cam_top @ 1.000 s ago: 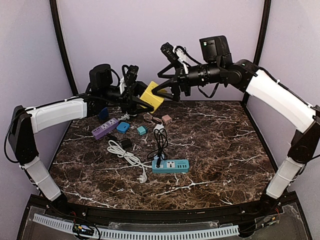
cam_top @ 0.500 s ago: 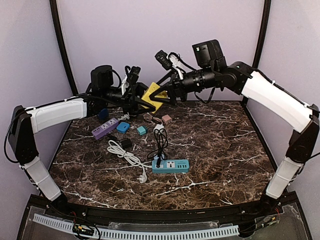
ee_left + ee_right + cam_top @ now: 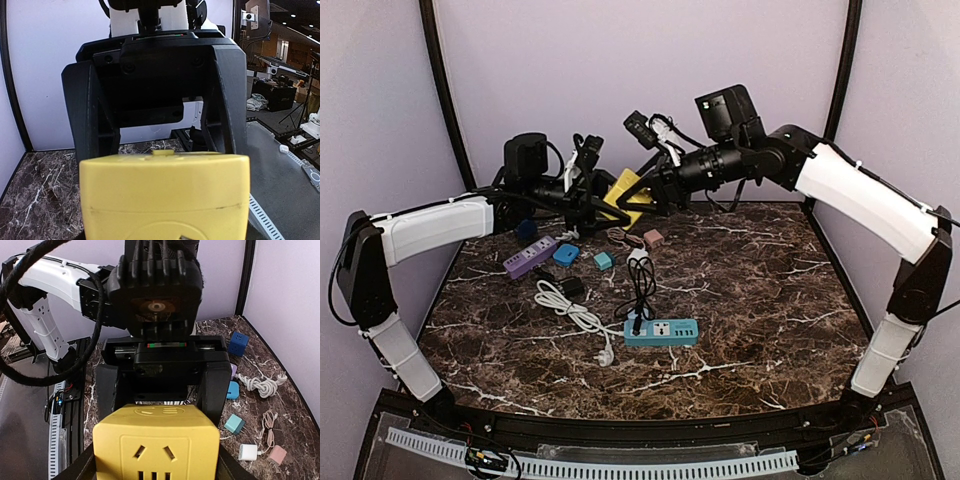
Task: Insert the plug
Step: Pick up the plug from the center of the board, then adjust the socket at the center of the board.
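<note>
Cables (image 3: 575, 311), adapters (image 3: 604, 261) crowd table (image 3: 760, 290) — left pincer (image 3: 608, 205) grips yellow cube (image 3: 156, 442), right pincer (image 3: 653, 190) flanks it, hold unclear.

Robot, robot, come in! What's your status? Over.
Left gripper shut on yellow cube socket, held aloft. Right gripper flanks it, grip unclear. White plug cable on marble table.
</note>
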Action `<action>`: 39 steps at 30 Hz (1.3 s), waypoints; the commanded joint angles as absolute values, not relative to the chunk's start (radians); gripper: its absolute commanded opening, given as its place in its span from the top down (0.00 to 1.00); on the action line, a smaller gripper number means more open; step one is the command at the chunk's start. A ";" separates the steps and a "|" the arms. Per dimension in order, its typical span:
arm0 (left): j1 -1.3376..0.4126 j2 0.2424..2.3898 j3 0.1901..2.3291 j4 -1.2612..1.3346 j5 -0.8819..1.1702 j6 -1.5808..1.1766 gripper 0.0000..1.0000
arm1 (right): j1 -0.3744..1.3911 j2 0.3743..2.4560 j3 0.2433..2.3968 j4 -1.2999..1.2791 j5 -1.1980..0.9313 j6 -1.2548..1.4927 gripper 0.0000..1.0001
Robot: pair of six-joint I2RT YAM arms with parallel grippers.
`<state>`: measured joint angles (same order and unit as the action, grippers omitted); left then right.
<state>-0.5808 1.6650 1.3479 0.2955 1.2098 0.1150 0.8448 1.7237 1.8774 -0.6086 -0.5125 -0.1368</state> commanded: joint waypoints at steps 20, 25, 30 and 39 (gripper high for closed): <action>-0.544 1.546 1.073 -0.108 0.820 0.693 0.04 | 0.902 1.581 1.550 -0.750 0.239 0.928 1.00; -0.575 1.566 0.956 -0.109 0.745 0.773 0.19 | 0.956 1.620 1.496 -0.790 0.250 1.030 1.00; -0.626 1.588 0.887 -0.094 0.761 0.795 0.19 | 0.974 1.600 1.384 -0.728 0.214 1.070 1.00; -0.766 1.605 0.732 0.238 0.614 0.642 0.23 | 0.995 1.568 1.270 -0.696 0.193 1.147 1.00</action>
<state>-0.7315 1.6028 0.7895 0.0647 0.6743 0.7349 0.9749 1.6070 1.2877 -0.7467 0.2020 1.0912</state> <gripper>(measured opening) 0.784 0.614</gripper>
